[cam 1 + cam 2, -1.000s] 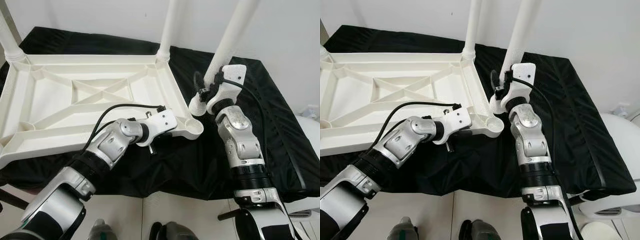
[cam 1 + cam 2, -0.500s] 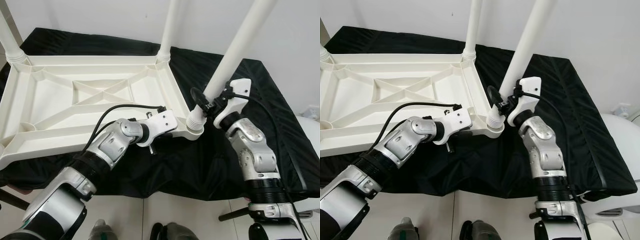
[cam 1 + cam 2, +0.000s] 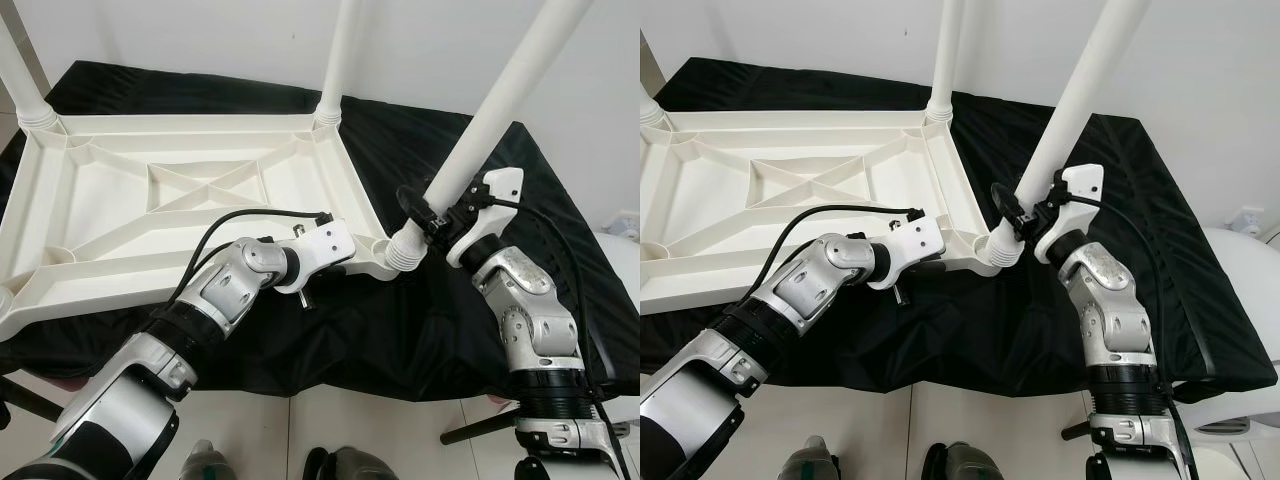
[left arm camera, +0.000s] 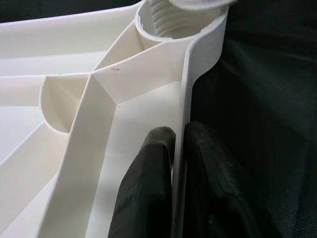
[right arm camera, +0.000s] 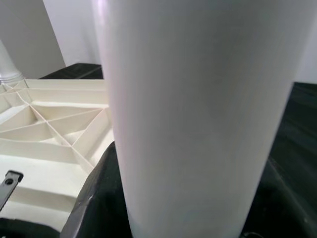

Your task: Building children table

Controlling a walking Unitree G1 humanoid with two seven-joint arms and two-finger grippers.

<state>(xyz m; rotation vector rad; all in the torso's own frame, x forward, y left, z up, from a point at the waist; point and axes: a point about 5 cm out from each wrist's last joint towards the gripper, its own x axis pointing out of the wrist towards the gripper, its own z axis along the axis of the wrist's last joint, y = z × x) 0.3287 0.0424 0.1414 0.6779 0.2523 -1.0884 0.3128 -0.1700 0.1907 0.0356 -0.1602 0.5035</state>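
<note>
Your left gripper pinches the rim of the upside-down tabletop on the black cloth, so it cannot slide. Your right gripper clamps the tilted leg, its foot at the corner socket, ready for screwing in.
</note>
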